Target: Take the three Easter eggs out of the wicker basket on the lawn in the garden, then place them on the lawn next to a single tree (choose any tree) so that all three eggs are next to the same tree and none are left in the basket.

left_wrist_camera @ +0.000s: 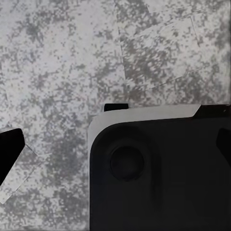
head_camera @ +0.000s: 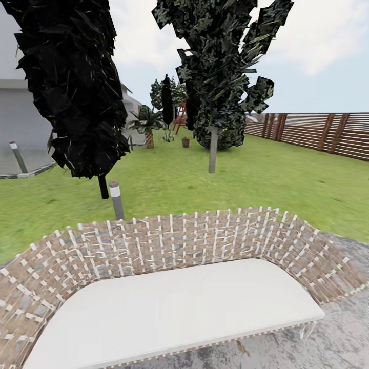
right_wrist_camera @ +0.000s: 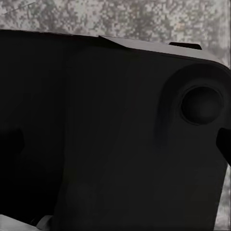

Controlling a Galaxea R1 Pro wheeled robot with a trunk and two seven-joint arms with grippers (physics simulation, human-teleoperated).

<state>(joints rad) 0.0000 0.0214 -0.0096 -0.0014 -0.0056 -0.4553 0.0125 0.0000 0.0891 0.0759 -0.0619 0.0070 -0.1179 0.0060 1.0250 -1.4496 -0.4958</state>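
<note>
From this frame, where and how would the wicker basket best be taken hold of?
The wicker basket is a small brown shape far across the lawn, beyond the woven seat. Its handle is too small to make out; probably the arched handle from above, but that needs a closer view.

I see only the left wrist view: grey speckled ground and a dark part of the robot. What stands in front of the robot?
Observer: A woven seat with a white cushion stands right ahead.
Operator: And what is behind it?
Observer: The lawn, with a brown fence along its right side.
Operator: Do you see the basket?
Observer: Perhaps. A small brown thing sits far off on the grass, left of a pale-trunked tree, but it is too small to be sure.
</note>
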